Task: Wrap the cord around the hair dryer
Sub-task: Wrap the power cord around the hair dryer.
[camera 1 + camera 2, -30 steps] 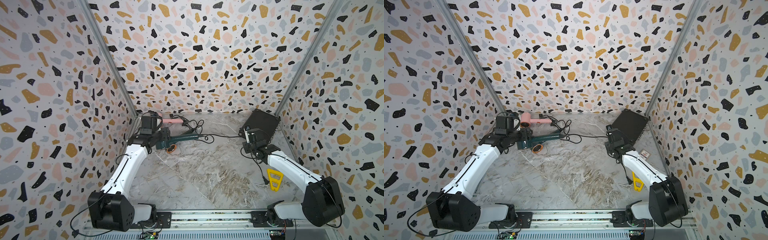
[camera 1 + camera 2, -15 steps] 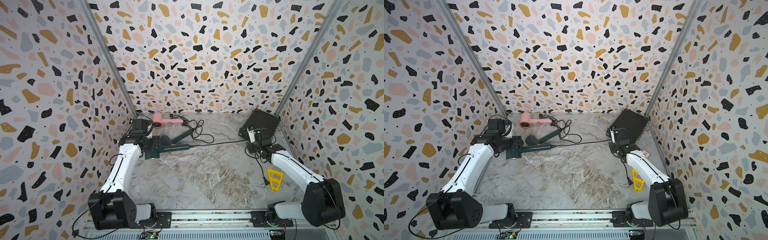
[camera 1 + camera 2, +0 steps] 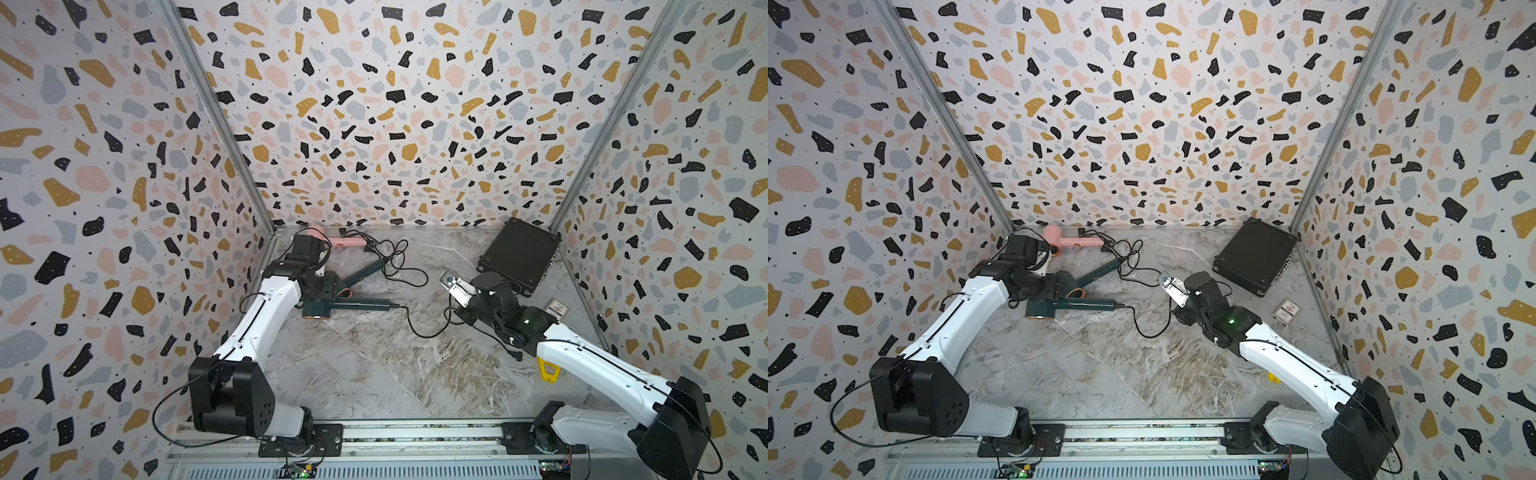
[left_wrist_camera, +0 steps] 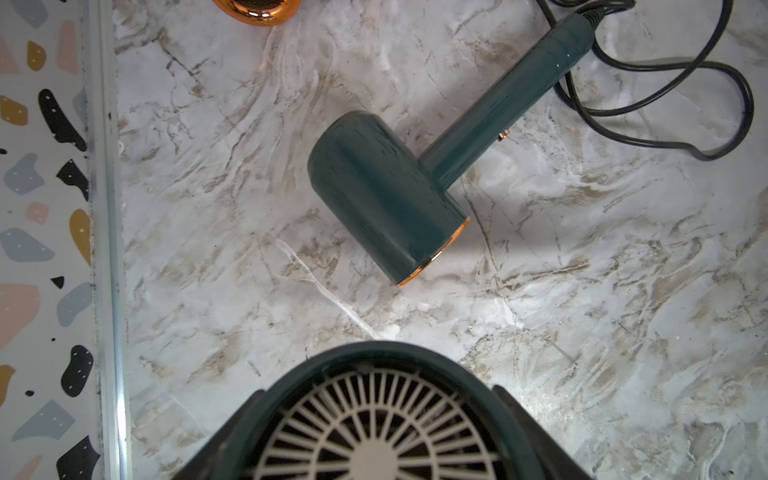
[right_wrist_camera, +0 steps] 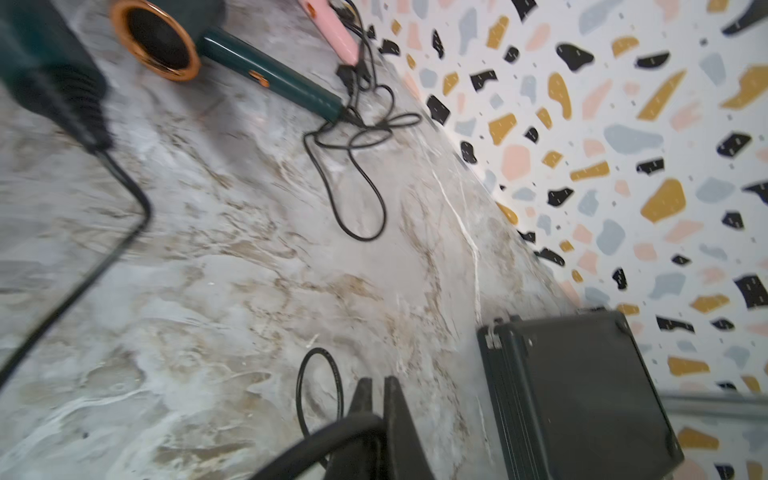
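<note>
My left gripper [image 3: 327,291] [image 4: 382,419] is shut on the head of a dark green hair dryer [image 3: 353,305] [image 3: 1077,306]; its white rear grille [image 4: 374,432] fills the space between the fingers. The handle [image 5: 45,66] points right, just above the table. The black cord [image 3: 419,332] [image 5: 120,232] leaves the handle end, sags in a slack loop onto the marble and rises to my right gripper [image 3: 460,308] [image 5: 376,386]. That gripper is shut on the cord [image 5: 332,432], right of the dryer near mid-table.
A second green hair dryer [image 4: 386,195] [image 3: 365,272] lies behind the held one. A pink dryer [image 3: 345,241] and tangled cords [image 3: 395,257] sit at the back wall. At the right are a black case [image 3: 519,257], a small card [image 3: 557,309] and a yellow piece [image 3: 548,370].
My left gripper brought the dryer forward from the back, its handle now pointing right. My right gripper moved left toward it, and the cord, taut half a second ago, now hangs slack.
</note>
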Available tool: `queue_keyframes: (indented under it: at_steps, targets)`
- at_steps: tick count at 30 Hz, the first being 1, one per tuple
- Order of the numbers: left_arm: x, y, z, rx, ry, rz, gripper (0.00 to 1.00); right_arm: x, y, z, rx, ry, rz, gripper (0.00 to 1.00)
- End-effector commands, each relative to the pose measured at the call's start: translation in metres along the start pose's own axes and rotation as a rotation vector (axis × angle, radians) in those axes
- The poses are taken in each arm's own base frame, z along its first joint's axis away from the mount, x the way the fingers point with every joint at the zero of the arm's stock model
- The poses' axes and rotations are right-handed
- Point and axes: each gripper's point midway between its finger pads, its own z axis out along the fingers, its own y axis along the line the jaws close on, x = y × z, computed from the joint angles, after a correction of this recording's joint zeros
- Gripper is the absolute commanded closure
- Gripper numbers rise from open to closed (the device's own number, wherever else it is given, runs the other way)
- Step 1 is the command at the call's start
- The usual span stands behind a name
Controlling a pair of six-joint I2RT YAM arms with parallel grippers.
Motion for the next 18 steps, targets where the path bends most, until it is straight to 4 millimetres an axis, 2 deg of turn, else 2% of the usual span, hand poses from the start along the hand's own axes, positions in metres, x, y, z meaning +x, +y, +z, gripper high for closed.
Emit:
queue_keyframes:
  at_steps: [1, 7, 10, 15, 18]
  targets:
    - [-0.021, -0.015, -0.010, 0.023, -0.066, 0.037, 1.00, -0.045, 0.022, -0.008, -0.086, -0.091, -0.089, 1.00]
    - [-0.011, -0.062, -0.010, 0.178, -0.057, 0.144, 1.00, -0.072, 0.021, 0.013, -0.078, -0.106, -0.086, 1.00]
    - [-0.001, -0.084, -0.007, 0.261, -0.037, 0.156, 1.00, -0.078, 0.021, 0.022, -0.094, -0.078, -0.050, 1.00]
    - [0.013, -0.120, 0.000, 0.364, 0.002, 0.199, 1.00, -0.071, 0.011, 0.040, -0.051, 0.055, -0.015, 1.00]
    - [0.020, -0.149, -0.006, 0.489, 0.007, 0.218, 1.00, -0.059, 0.007, 0.050, -0.042, 0.125, 0.021, 1.00]
